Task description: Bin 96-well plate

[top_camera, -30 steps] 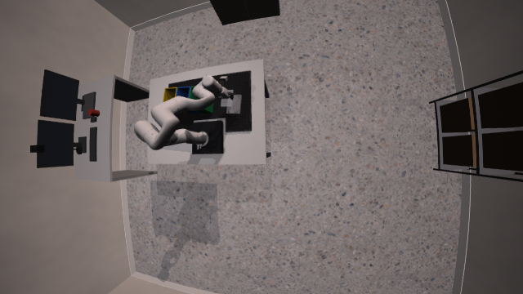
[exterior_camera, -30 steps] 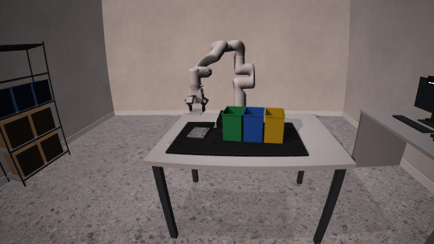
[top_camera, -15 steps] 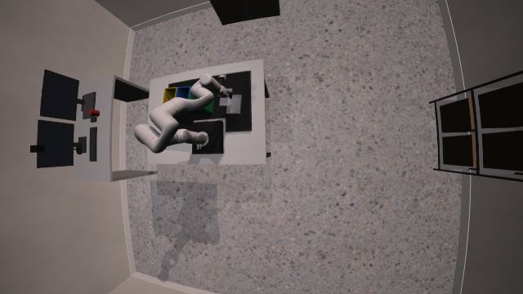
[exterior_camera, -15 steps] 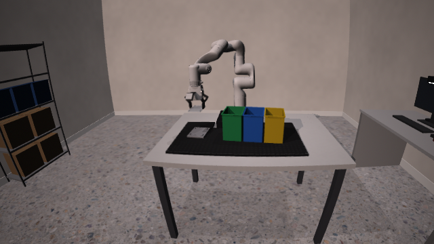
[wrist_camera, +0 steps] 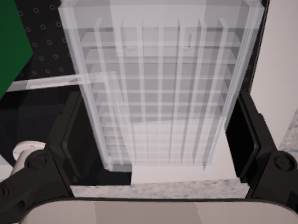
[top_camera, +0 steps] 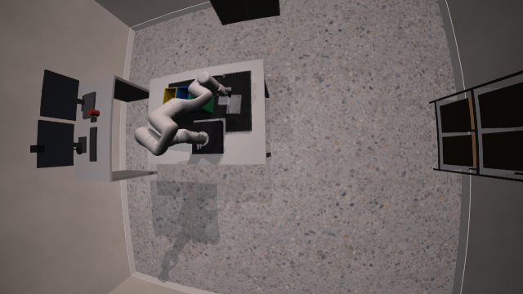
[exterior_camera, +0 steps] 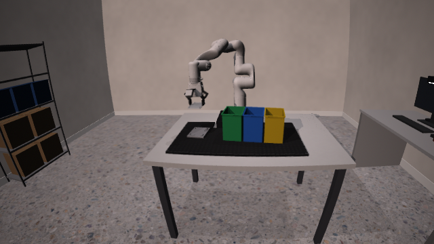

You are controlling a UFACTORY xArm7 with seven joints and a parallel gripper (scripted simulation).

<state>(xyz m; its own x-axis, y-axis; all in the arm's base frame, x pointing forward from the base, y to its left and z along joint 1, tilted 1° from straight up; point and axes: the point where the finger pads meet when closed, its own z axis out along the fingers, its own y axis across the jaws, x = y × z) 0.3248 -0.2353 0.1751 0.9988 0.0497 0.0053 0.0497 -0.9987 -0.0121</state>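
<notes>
My gripper (exterior_camera: 196, 100) is shut on the clear 96-well plate (exterior_camera: 196, 106) and holds it in the air, well above the black mat, to the left of the bins. In the wrist view the plate (wrist_camera: 160, 79) lies flat between the two black fingers. The grey plate nest N1 (exterior_camera: 198, 132) lies on the mat below, with nothing on it. The blue bin (exterior_camera: 253, 124) stands upright between the green bin (exterior_camera: 233, 123) and the yellow bin (exterior_camera: 274, 125). A corner of the green bin shows in the wrist view (wrist_camera: 13, 36).
The bins stand in a row on a black mat (exterior_camera: 237, 144) on the white table. A dark block (exterior_camera: 219, 119) sits behind the green bin. A desk with monitors (exterior_camera: 400, 129) stands to the right, and a shelf (exterior_camera: 27, 112) to the left.
</notes>
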